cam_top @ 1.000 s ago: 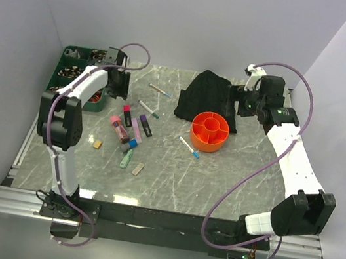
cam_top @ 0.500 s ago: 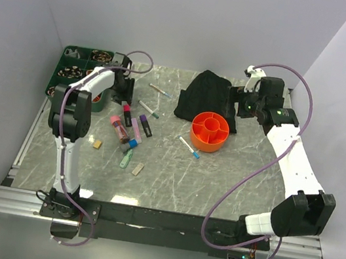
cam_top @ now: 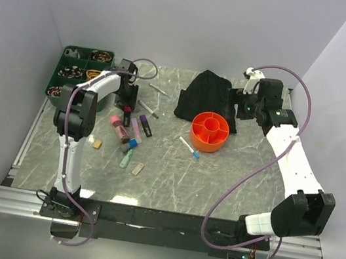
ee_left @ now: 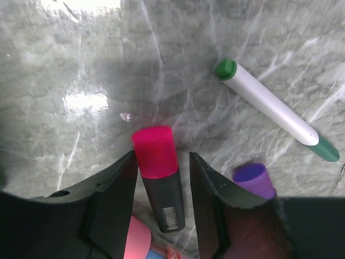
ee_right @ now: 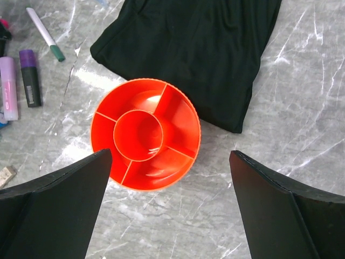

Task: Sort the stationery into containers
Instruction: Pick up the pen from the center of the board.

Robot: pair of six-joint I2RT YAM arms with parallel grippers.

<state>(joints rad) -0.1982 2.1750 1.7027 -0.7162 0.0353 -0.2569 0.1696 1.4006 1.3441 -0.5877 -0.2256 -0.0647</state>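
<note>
Loosely, the left gripper [ee_left: 160, 155] stood half open astride a black marker [ee_left: 160, 186], not pinching it. That marker lay flat on the table [ee_left: 81, 65], long axis along the fingers [ee_left: 108, 189], its pink end pointing away from the wrist. The right gripper [ee_right: 167, 156] gaped empty above the orange tub [ee_right: 145, 81].

My left arm [cam_top: 69, 152] and right arm [cam_top: 291, 156]: white link shells joined by black joint housings, each trailed by a looping purple cable [cam_top: 279, 68]. Black bases sit on a silver rail [cam_top: 15, 199] at the near edge of the counter [cam_top: 173, 169]. Left end effector [ee_left: 161, 156], right end effector [ee_right: 170, 155]: matte black wedge-shaped fingers [ee_left: 110, 199].
</note>
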